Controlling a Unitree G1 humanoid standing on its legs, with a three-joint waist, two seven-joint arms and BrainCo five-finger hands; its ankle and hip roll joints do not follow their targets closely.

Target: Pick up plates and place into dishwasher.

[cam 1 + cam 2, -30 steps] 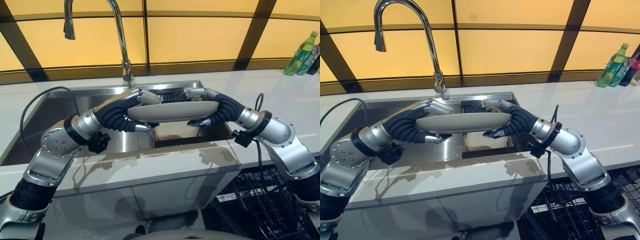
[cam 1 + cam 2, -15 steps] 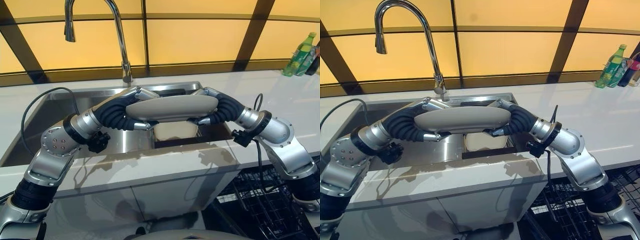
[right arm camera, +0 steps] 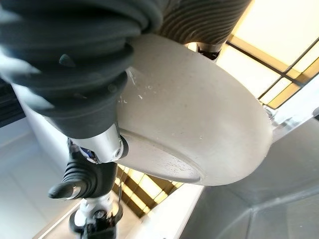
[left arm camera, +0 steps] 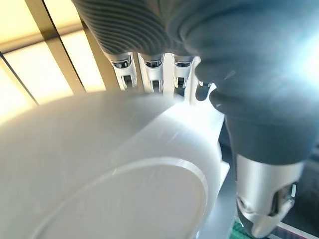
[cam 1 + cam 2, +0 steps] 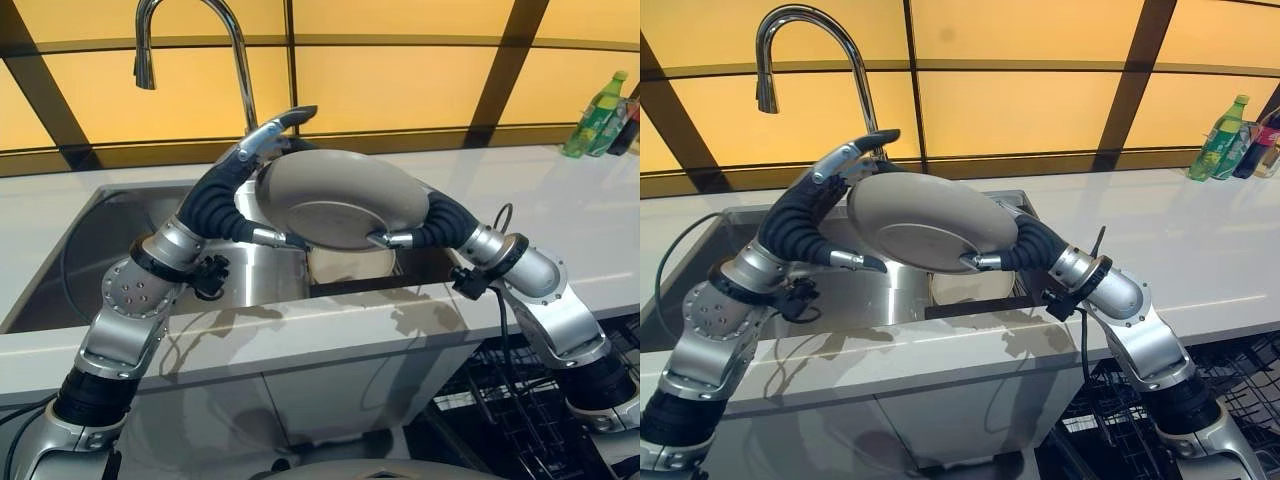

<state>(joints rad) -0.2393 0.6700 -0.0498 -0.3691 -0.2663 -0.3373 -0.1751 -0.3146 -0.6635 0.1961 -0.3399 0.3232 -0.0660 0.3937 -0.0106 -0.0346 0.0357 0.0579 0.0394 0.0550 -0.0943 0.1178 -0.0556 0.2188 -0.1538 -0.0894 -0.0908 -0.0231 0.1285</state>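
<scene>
Both hands at one plate (image 5: 340, 198), held up above the sink (image 5: 120, 235), clamped by the right hand. Plate is tilted steeply, underside with its foot ring facing the head camera, top edge leaning toward the faucet (image 5: 195, 45).

My left hand (image 5: 262, 150) is at the plate's left rim: fingers are lifted above the upper edge, thumb is down by the lower edge, and the hand is opening to let go of the rim. Left wrist view confirms it: fingers (image 4: 152, 69) and thumb stand wide apart, not closed on the rim.

My right hand (image 5: 985, 260) is at the plate's right lower rim. Thumb presses on the underside near the foot ring; the fingers go behind the plate and I can't see their tips from the head views. In the right wrist view the plate sits against the palm with the thumb across its edge, so it's clamped there. My left hand's thumb also shows in that view beyond the plate's rim.

Plate touches nothing but the two hands; it's well clear of the sink basin and the white counter (image 5: 560, 190). A second pale dish (image 5: 350, 262) sits low in the sink, directly below the held plate. Green bottle (image 5: 592, 115) stands far right on the counter by the window. Black wire dishwasher rack (image 5: 520, 400) is down at lower right, under my right arm.
</scene>
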